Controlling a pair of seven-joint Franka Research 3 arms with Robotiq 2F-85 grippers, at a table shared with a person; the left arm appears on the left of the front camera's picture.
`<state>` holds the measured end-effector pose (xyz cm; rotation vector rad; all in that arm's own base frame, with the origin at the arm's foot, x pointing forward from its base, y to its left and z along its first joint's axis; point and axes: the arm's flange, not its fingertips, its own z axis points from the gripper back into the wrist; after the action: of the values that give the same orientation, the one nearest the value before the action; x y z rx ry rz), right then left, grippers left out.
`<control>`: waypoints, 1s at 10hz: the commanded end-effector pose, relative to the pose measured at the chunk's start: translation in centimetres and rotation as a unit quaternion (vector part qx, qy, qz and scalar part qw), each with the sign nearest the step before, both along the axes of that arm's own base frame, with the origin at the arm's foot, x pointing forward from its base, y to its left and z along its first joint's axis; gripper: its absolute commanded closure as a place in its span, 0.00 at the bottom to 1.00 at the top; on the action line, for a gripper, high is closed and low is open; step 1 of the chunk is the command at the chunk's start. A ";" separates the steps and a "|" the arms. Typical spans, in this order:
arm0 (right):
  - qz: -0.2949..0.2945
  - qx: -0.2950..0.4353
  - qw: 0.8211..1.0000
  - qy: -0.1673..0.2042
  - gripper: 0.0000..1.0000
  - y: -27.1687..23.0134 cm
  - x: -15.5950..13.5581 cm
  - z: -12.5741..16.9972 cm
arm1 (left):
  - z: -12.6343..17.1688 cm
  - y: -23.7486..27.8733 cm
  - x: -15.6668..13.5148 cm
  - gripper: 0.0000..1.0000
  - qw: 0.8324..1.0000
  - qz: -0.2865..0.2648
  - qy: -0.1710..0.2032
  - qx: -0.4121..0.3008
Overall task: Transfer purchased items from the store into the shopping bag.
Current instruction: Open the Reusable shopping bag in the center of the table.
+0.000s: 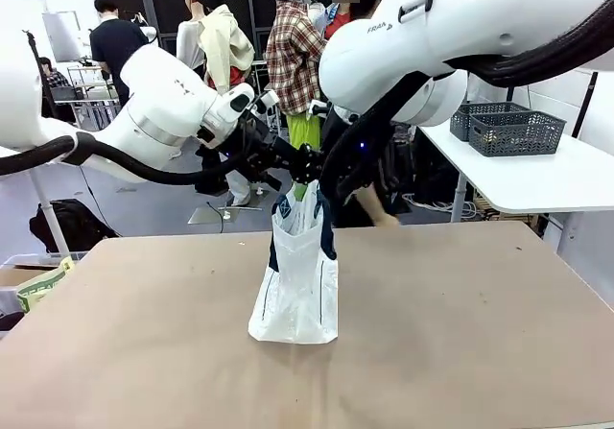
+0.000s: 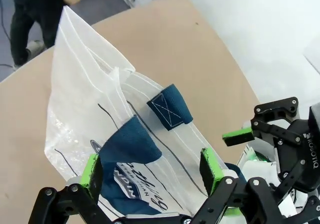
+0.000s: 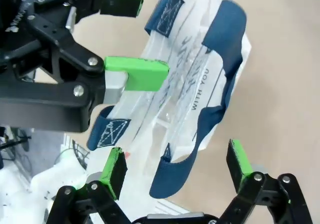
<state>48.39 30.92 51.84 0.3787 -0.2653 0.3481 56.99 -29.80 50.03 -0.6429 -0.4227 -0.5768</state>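
Shopping bag (image 1: 297,299): one, translucent white crinkly plastic. Stands upright near the middle of the brown surface (image 1: 480,343), base flat, mouth upward and partly open, upper edge creased and folded inward. Strap handles (image 3: 225,28): navy blue, sewn on with crossed-box stitched patches; they rise at the top and loop loosely over the sides. Print (image 2: 137,186): dark lettering and thin ruled lines on one face, with the words "WITH YOU" legible. Contents cannot be made out through the plastic.

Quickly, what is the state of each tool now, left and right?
Left tool: open, shopping bag top between its jaws, nothing clamped.
Right tool: open, same bag between its jaws.
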 end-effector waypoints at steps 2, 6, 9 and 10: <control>-0.013 -0.021 0.999 0.026 0.00 0.0 0.4 -1.0 | -0.4 -0.6 0.0 0.00 0.999 -0.013 0.017 0.026; -0.002 -0.050 0.999 0.013 0.20 -0.2 0.2 -1.4 | -0.9 -0.9 -0.1 0.45 0.999 -0.016 0.029 0.043; -0.003 -0.052 0.999 0.012 0.79 -0.3 0.4 -1.4 | -0.9 -0.9 -0.3 1.00 0.999 -0.011 0.025 0.044; 0.000 -0.055 0.998 0.010 0.98 -0.3 0.4 -1.5 | -0.9 -0.9 -0.2 1.00 0.999 -0.007 0.023 0.045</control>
<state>48.68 30.49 50.33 0.2917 -0.2306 0.3671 56.51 -30.68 48.83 -0.5836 -0.3489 -0.6045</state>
